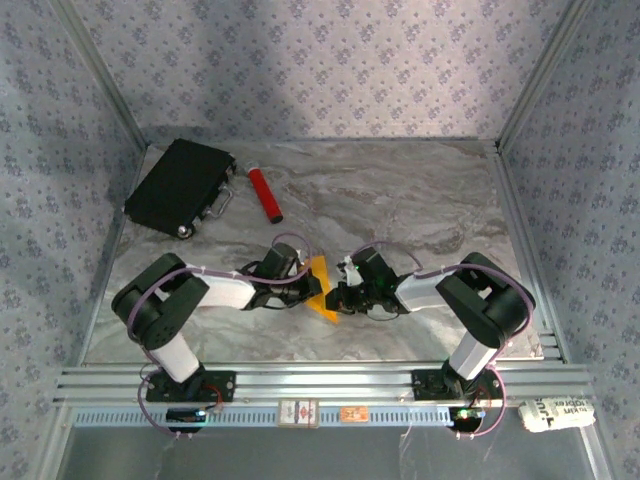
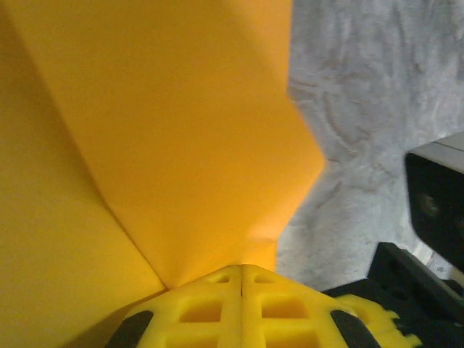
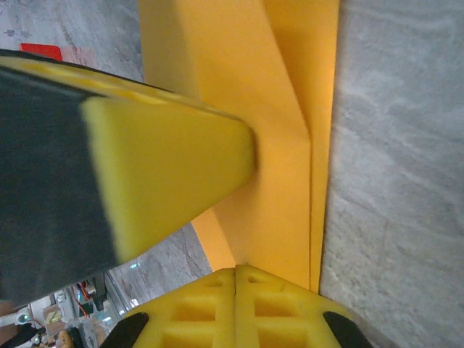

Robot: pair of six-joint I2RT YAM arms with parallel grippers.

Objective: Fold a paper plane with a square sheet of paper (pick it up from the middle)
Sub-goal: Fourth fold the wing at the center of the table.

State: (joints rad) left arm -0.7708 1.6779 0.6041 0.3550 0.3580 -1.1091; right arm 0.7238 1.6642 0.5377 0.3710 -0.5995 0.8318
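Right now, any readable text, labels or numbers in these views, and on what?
None legible.
White packet near the front rail, right end: dark print, too blurred to read.
White tag and orange tag on that rail: too small to read.
Orange-yellow paper: unmarked.

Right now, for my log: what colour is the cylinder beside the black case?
The cylinder is red; top external view.

Honestly nothing legible here. A white strip [image 1: 556, 413] off the counter's near right corner has dark print, too small to read. Two little labels [image 1: 298, 412] [image 1: 352, 413] on the front rail [image 1: 130, 383] are blurry too.
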